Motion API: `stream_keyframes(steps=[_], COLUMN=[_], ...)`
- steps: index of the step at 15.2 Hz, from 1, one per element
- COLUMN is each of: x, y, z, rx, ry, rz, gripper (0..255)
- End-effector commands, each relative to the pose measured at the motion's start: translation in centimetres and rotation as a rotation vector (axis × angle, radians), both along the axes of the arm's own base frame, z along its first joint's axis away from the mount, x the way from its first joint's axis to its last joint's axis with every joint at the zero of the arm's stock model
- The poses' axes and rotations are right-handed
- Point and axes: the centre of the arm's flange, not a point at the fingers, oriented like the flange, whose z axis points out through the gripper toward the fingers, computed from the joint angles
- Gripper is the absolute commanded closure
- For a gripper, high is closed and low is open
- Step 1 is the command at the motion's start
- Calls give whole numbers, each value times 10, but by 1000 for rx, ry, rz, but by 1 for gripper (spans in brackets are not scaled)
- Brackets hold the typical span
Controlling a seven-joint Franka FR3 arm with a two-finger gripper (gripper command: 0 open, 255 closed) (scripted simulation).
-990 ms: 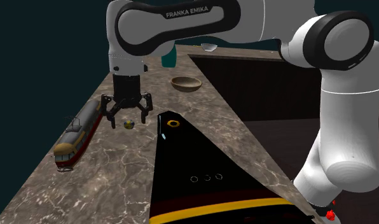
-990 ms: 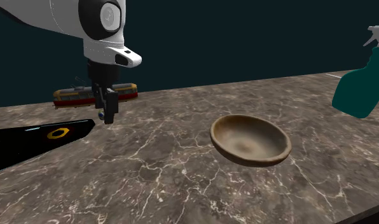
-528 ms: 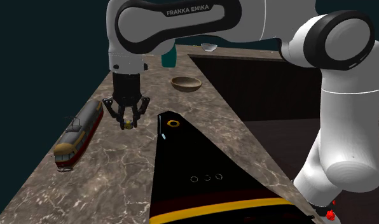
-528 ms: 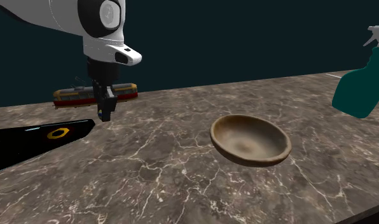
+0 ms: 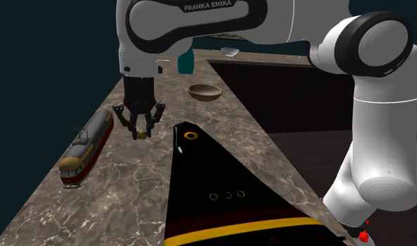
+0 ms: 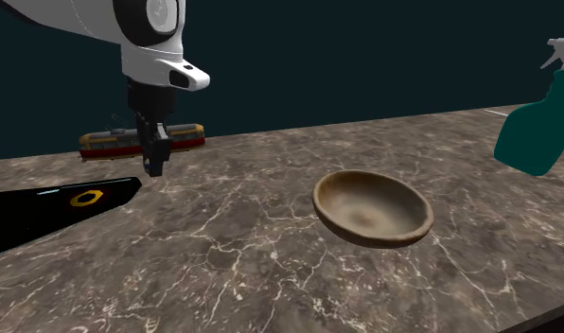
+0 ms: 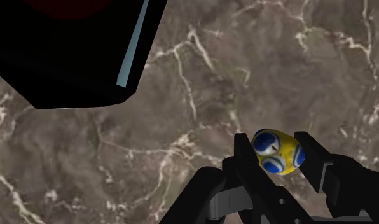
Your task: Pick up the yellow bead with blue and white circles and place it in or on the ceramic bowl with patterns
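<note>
Half a second on, risen a little above the marbled counter (image 6: 271, 248), clasping the yellow bead (image 7: 277, 151) with blue and white circles tight in the black gripper (image 5: 140, 132).

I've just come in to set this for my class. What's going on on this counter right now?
The white robot arm's black claw is shut on a small yellow bead with blue and white circles, which appears to hang just above the brown marbled counter. The round brown bowl sits apart from the claw with nothing in it. A red and yellow toy tram lies beside the claw.
</note>
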Motion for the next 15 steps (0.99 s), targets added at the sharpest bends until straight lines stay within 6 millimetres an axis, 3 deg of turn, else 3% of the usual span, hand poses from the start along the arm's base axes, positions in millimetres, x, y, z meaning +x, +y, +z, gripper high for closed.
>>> stream_keyframes(steps=[1, 15], x=[0, 0], y=[0, 0], z=[11, 85], rx=[0, 0], ry=[1, 1], rz=[0, 0], gripper=[255, 255])
